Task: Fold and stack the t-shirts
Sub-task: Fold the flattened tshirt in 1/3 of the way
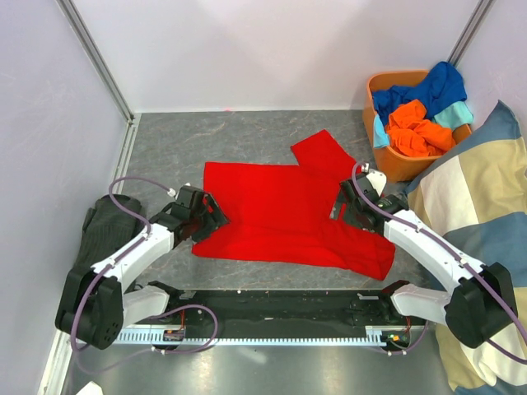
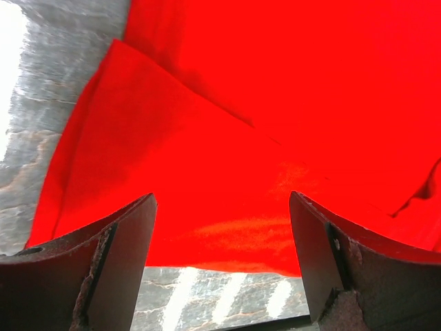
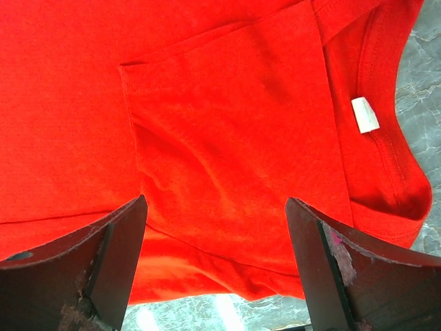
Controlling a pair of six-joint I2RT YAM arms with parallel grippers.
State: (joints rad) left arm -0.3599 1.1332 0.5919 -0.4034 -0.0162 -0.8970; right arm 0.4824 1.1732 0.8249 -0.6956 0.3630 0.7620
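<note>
Wide jaws above red t-shirt [image 1: 272,218]

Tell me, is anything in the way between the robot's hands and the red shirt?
No, nothing visible is. The left hand and the right hand are both open right at the red t-shirt, one at each side, with only red cloth under them.

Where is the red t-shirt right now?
Top view: the red t-shirt lies spread on the table, left of the checked cushion, orange basket beyond its far-right sleeve.
</note>
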